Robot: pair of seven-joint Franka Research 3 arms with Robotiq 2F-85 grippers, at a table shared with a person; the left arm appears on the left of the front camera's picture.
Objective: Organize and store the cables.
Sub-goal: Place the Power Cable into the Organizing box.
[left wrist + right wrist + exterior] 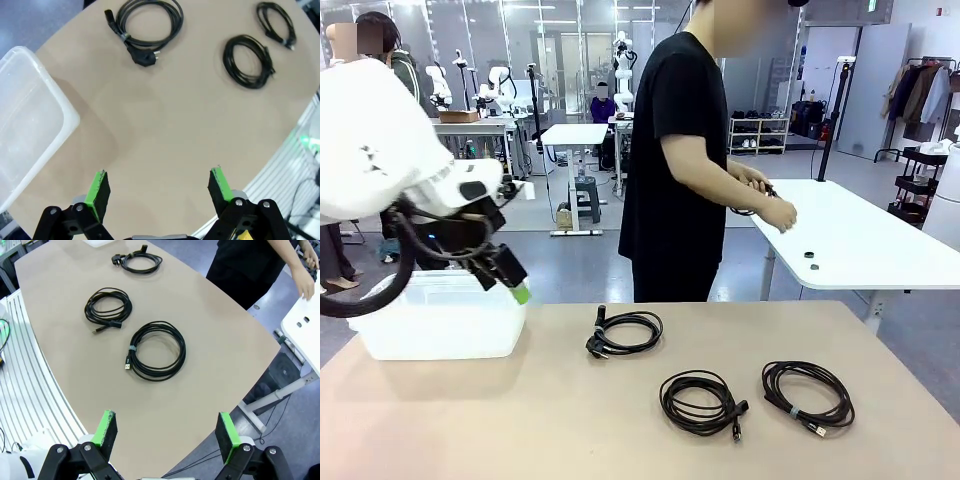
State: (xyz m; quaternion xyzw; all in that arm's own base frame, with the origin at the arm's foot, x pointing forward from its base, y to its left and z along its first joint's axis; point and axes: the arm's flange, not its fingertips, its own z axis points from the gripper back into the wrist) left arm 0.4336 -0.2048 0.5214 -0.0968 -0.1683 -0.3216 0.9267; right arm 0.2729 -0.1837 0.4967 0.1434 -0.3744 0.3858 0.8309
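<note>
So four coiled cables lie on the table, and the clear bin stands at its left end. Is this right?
No, only three lie there, not four: the plug cable, the middle cable and the banded cable. The front view shows it. The bin does stand at the left end.

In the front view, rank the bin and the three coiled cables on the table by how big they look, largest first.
Bin
Banded cable and middle cable: about alike
Plug cable: smallest, but it lies farthest from the camera, so unsure
</note>
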